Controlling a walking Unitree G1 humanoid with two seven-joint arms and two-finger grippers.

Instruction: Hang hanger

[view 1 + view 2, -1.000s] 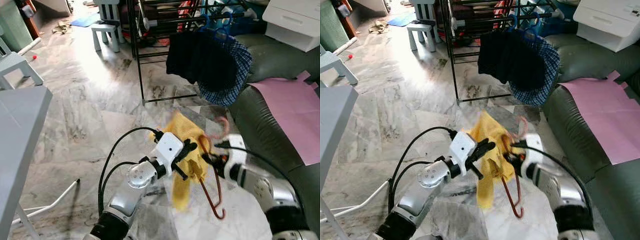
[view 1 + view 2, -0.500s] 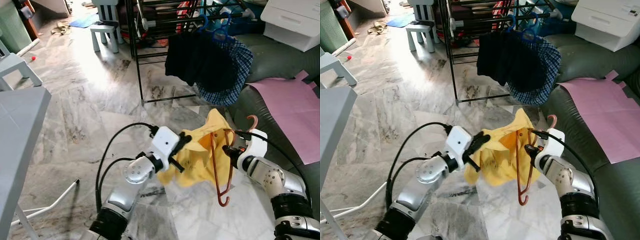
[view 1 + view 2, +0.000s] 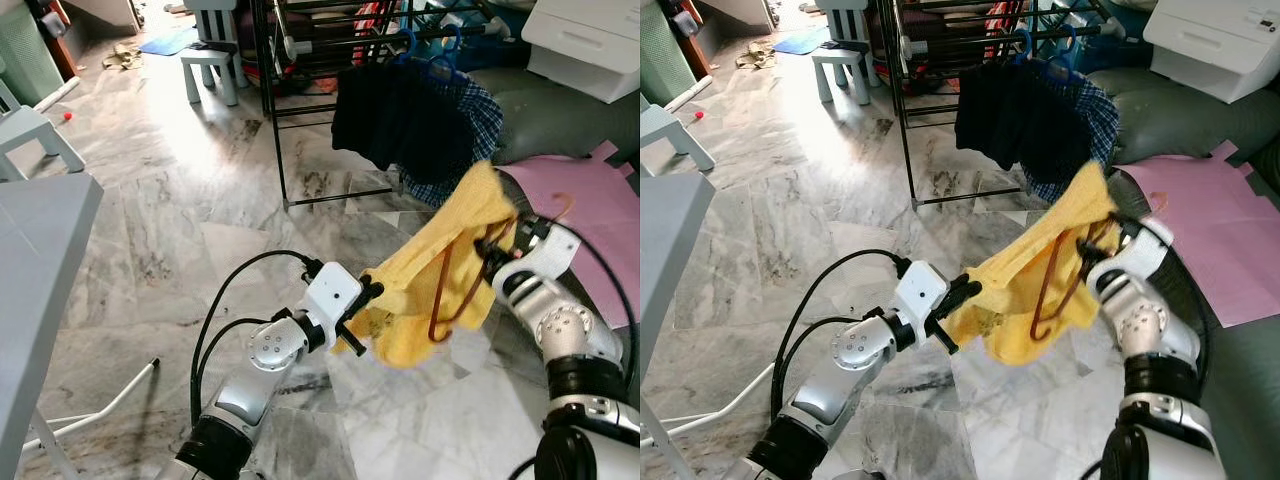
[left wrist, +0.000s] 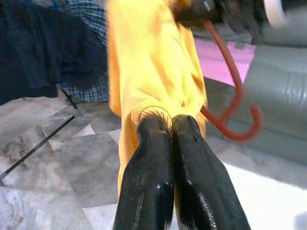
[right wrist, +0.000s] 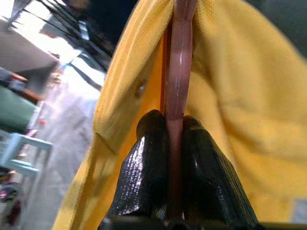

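Note:
A yellow garment [image 3: 440, 265] hangs on a red-brown hanger [image 3: 437, 305] above the marble floor, in front of the black drying rack [image 3: 276, 110]. My right gripper [image 3: 495, 245] is shut on the hanger [image 5: 180, 57] near its top, with the cloth [image 5: 240, 96] draped around it. My left gripper [image 3: 367, 298] is shut on the garment's lower hem [image 4: 148, 57], so the cloth is stretched between the two arms. The hanger's curved end [image 4: 235, 96] shows in front of the cloth. Its hook can be seen above my right gripper.
Dark and checked clothes [image 3: 410, 120] hang on blue hangers from the rack. A dark green sofa [image 3: 545, 120] with a pink sheet [image 3: 590, 215] lies to the right. A grey table [image 3: 40, 260] stands at the left and a small stool [image 3: 213, 60] at the back.
My right gripper has lifted the hanger and garment up and to the right, towards the hanging clothes. My left gripper has kept hold of the hem, and the cloth is now stretched out.

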